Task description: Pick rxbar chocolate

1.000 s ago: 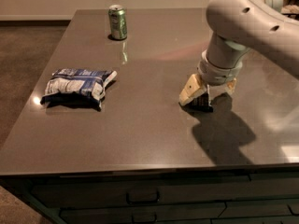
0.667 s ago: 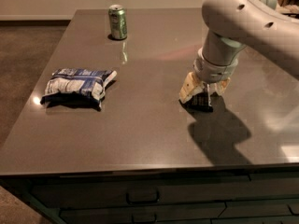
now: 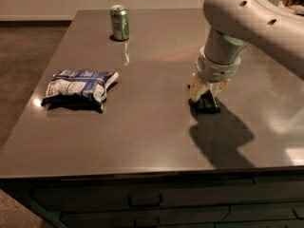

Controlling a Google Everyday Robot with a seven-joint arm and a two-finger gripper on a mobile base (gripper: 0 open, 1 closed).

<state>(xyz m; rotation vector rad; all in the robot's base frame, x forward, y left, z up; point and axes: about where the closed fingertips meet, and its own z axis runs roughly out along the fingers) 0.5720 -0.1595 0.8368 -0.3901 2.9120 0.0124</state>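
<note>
Reaching down from the upper right, a pale robot arm (image 3: 237,18) ends in the gripper (image 3: 207,97), low over the right part of a dark grey table (image 3: 152,132); the rxbar chocolate (image 3: 209,106), small, flat and black, lies on the tabletop directly beneath and touching it; whether the gripper is clamped on the bar cannot be told; a crinkled blue-and-white bag (image 3: 78,84) lies well apart at the left; a green can (image 3: 119,23) stands upright near the far edge; drawers (image 3: 142,201) run below the front edge.
</note>
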